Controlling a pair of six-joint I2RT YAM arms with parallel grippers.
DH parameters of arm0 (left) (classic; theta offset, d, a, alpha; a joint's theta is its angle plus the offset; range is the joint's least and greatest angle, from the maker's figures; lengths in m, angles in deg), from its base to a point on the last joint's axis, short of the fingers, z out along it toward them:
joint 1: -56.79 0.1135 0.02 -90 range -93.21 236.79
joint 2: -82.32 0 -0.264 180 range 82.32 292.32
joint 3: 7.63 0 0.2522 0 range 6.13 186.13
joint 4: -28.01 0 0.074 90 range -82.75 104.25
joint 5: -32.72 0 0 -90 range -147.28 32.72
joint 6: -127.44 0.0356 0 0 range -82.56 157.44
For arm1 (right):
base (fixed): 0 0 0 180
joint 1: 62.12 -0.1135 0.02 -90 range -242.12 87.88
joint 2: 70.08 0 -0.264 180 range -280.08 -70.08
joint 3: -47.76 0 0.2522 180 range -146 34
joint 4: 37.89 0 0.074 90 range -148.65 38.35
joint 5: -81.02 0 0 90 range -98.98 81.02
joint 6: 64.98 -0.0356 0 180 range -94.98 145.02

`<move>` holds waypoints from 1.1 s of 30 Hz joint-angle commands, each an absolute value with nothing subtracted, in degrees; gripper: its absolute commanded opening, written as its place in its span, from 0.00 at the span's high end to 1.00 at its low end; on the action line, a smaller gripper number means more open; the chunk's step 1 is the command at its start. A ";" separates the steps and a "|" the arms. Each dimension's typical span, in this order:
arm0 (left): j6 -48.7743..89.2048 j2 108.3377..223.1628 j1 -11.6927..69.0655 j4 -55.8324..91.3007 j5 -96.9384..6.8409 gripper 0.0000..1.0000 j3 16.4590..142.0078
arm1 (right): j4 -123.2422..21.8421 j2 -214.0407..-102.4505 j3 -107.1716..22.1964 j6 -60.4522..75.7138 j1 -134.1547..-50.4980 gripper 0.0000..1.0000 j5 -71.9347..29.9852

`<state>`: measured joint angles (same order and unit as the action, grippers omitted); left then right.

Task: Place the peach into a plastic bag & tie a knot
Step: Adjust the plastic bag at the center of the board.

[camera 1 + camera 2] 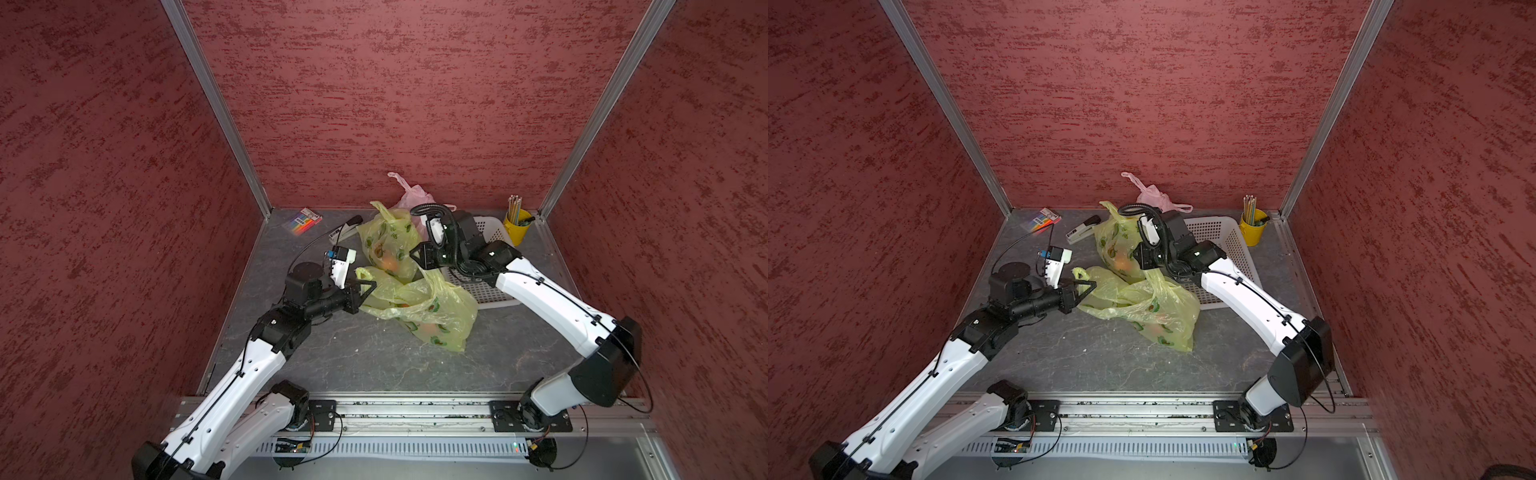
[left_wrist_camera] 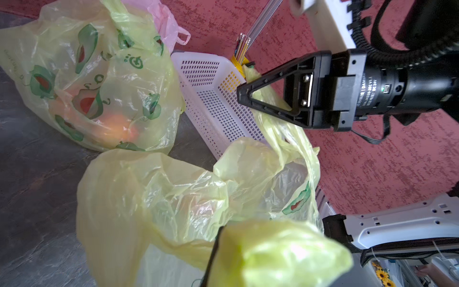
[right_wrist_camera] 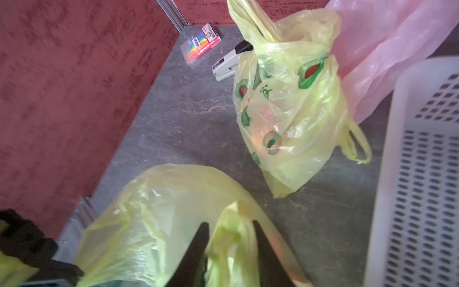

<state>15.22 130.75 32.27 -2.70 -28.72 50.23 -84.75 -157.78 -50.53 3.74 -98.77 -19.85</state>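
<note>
The peach [image 1: 430, 329] is inside the bag [image 1: 415, 305]. It shows as a soft orange glow through the yellow plastic. It sits at the fat end of the bag, low and right of the middle in both top views.

The bag lies on the table [image 1: 332, 361]. It is long, and it runs from that fat end up and left to its mouth.

The left gripper [image 1: 369, 286] is pinched tight on one handle [image 1: 362, 273] at the left end of the bag. The right gripper [image 1: 415, 254] is up and right of it. In the right wrist view its two black fingers [image 3: 201, 244] have a bunch of yellow plastic between them. So I think it holds the other handle, with the jaws only partly closed around the bunch.

The peach lies down and right from both grippers. Neither one looks clearly nearer to it. The two handles are apart, with loose bag between them. I think the next move is to cross them over each other to start the knot.

Just behind sits a far bag [image 1: 388, 241] with fruit in it too, close to the right gripper. The plastic could snag there. A basket [image 1: 490, 291] lies to the right.
</note>
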 commanded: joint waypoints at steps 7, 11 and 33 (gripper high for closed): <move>13.95 132.05 31.53 1.81 -26.34 1.00 52.91 | -83.24 -151.18 -62.57 7.05 -98.84 0.32 -27.76; 14.15 132.49 31.21 1.36 -26.58 1.00 53.23 | -84.53 -154.21 -66.26 6.56 -100.57 0.41 -39.35; 15.35 134.41 29.77 -0.38 -26.18 1.00 55.91 | -91.67 -168.43 -74.83 9.28 -108.62 0.67 -43.43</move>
<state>14.32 134.29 30.22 -0.14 -27.08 54.05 -91.55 -168.56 -72.78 8.63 -108.21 -41.60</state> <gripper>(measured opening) 0.047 0.354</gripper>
